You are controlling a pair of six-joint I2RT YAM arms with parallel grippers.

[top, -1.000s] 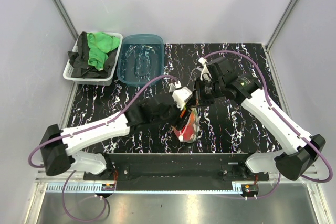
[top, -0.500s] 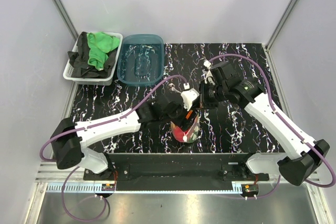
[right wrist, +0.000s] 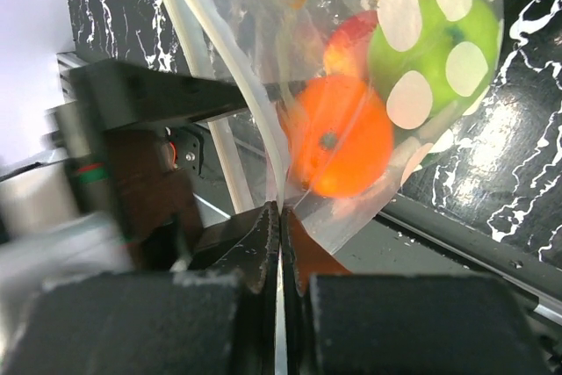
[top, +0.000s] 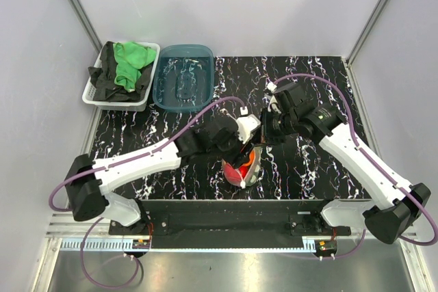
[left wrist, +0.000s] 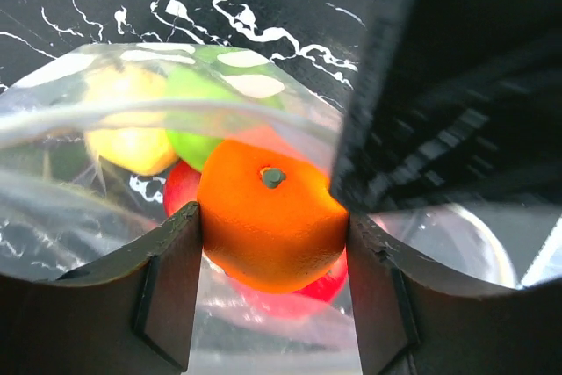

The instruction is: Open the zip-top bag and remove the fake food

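Locate the zip-top bag [top: 248,172] at the near middle of the worktop [top: 308,162], with the fake food [right wrist: 421,59] inside. The left gripper [left wrist: 274,243] reaches into it, gripping both sides of the orange fruit [left wrist: 268,217]. The right gripper [right wrist: 281,217] is pressed together, pinching the bag's rim.

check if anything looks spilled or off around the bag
Nothing stands out. No fruit lies loose on the table; all of it sits inside the bag. The left claw reaches into the bag and closes on the orange, and the right claw pinches the bag's edge.
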